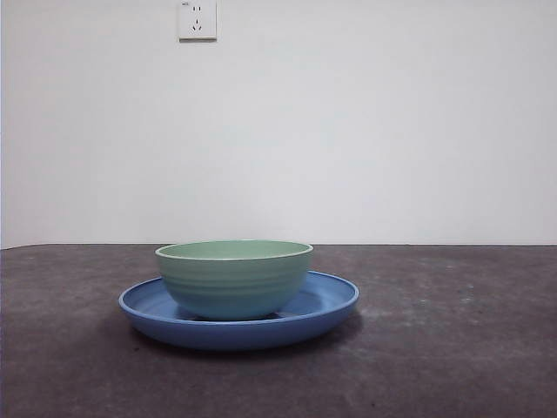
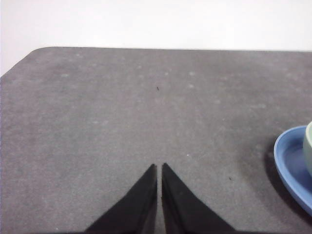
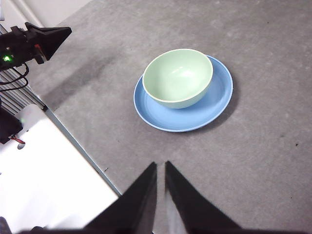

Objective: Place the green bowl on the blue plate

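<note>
- Right gripper (image 3: 161,168): jaws nearly together, nothing held, raised well apart from the crockery. Left gripper (image 2: 159,169): same state, over bare table (image 2: 122,112), plate edge off to one side.
- Green bowl (image 1: 234,277): upright, seated inside blue plate (image 1: 148,306), sits roughly centred.
- Task appears complete.
- Handling, est.: bowl rigid, light, smooth-glazed, likely slippery; ridged wall offers little bite. Best hold: pinch rim, one jaw inside, one outside.

In the left wrist view the picture's edge cuts off most of the blue plate (image 2: 291,168) and all but a sliver of the green bowl (image 2: 308,151), while from the front the bowl's foot sits hidden behind the plate's rim.
</note>
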Controlling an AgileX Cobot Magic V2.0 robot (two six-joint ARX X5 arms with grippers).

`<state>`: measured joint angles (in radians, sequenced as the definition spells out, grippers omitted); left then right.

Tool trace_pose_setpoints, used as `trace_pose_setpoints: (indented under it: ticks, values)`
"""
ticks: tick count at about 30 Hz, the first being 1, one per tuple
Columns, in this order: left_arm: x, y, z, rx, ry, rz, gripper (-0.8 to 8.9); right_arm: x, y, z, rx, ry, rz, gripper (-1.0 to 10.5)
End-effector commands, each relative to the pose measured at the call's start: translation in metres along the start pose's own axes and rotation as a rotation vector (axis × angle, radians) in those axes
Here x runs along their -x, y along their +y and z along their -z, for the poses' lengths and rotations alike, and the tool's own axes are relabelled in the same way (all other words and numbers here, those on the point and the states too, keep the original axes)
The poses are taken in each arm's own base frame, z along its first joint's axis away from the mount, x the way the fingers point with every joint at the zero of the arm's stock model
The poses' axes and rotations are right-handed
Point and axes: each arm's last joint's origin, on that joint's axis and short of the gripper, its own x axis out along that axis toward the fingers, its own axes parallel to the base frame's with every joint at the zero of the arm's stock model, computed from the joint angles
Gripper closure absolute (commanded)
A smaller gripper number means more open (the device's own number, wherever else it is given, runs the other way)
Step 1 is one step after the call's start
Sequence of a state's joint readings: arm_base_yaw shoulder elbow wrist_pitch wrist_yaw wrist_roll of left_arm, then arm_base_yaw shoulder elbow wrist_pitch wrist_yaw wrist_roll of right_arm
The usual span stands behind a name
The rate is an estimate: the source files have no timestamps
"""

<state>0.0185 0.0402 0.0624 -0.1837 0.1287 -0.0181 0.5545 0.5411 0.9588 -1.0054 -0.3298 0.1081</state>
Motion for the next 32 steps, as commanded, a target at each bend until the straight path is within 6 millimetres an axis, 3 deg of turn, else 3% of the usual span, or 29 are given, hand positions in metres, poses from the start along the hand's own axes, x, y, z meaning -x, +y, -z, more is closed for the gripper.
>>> trace_pose_setpoints:
  ticks: [1, 32]
  values:
    - [0.0, 0.0, 0.003, 0.02, -0.019, -0.003, 7.98, 0.001, 0.001, -0.003, 0.013, -0.012, -0.009, 9.2]
    - [-0.003, 0.004, 0.015, -0.005, 0.02, -0.123, 7.98, 0.001, 0.001, -0.003, 0.013, -0.012, -0.009, 9.2]
